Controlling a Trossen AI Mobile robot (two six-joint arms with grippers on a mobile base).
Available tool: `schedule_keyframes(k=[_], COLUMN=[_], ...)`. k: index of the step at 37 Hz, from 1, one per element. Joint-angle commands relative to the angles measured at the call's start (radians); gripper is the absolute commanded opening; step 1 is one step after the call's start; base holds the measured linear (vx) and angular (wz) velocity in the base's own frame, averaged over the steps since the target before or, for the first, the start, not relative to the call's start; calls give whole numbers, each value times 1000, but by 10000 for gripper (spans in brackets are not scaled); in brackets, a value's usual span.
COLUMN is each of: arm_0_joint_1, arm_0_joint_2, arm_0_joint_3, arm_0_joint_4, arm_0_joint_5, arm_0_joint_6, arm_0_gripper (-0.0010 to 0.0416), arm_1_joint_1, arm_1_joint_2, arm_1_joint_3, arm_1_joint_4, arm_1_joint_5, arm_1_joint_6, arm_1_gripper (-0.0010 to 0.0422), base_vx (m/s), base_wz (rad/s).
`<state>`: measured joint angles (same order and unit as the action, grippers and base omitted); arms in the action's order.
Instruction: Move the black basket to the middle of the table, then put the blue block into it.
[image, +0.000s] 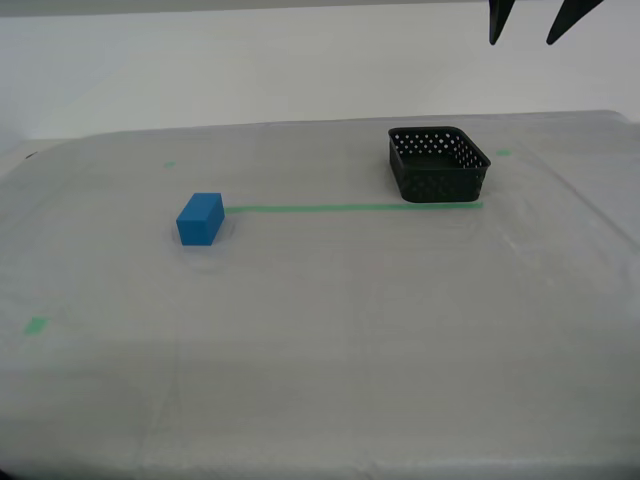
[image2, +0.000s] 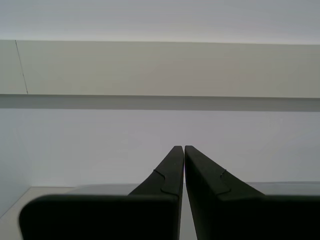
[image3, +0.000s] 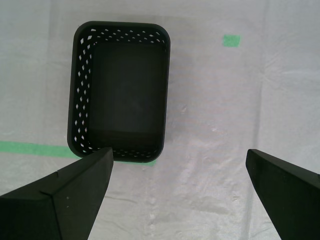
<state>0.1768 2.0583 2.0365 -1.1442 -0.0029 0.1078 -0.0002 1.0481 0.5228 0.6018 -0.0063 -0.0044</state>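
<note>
While hanging high above the table (image: 320, 380), my first gripper (image3: 179, 165) looks straight down, jaws spread wide and empty. Black basket (image3: 120, 90) lies below and offset to one side of the gap, nearer one fingertip than the other, not centred between them. Seen from above, slightly oblong, long axis running along the fingers' direction; empty inside. In the exterior view, basket (image: 438, 163) sits toward the far right, at the end of the green tape line (image: 350, 208); two dark fingertips show above it at the top edge. Blue block (image: 200, 219) rests at the line's other end, well apart from the basket. My second gripper (image2: 184, 150) points at a bare wall, jaws pressed together, nothing held. Judged: first arm nearer; sideways shift needed before descent.
</note>
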Motion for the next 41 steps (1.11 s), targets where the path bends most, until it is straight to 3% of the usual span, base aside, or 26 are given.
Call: schedule_keyframes(k=[1, 3, 24, 41], arm_0_joint_1=[1, 1, -2, 5], arm_0_joint_2=[0, 0, 0, 266], arm_0_joint_3=[16, 26, 81, 321], arm_0_joint_4=[3, 3, 24, -106], arm_0_joint_5=[-4, -4, 5, -9], arm_0_joint_6=[5, 5, 8, 0], arm_0_gripper=[389, 405, 400, 400], arm_1_joint_1=[0, 0, 0, 0], arm_1_joint_2=[0, 0, 0, 0], arm_1_joint_3=[0, 0, 0, 1], arm_1_joint_4=[5, 5, 5, 5], arm_1_joint_5=[-1, 0, 0, -1], arm_1_joint_6=[2, 2, 2, 2], arm_1_gripper=[0, 0, 0, 0], base_vx=[0, 0, 0, 0], base_wz=[0, 0, 0, 0])
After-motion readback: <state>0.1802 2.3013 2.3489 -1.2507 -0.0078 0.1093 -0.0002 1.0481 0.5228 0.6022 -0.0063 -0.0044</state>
